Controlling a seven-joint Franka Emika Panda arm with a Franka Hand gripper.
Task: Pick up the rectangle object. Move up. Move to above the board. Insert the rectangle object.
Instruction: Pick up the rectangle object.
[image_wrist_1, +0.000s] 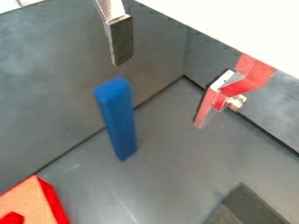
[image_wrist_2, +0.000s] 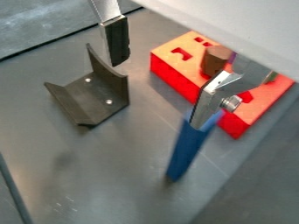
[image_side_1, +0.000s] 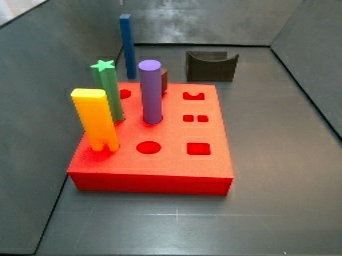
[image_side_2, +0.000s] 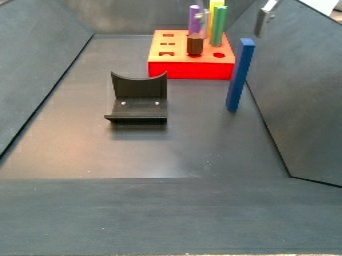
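Below the gripper (image_wrist_1: 163, 66), whose silver fingers (image_wrist_1: 119, 39) stand apart with nothing between them, the rectangle object (image_wrist_1: 115, 118) stands upright on the dark floor, its long axis vertical, so the coming move is likely a straight descent around it. It is a smooth, matte blue bar with flat ends. In a side view it rises beside the board (image_side_2: 191, 66), a red block with shaped holes, right of the dark fixture (image_side_2: 136, 98).

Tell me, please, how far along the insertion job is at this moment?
Nothing is done yet: the rectangle object stands upright on the floor beside the board, ungrasped. The gripper hovers above it, jaws open and apart from it. Grasping, lifting, moving over the board and inserting all remain.
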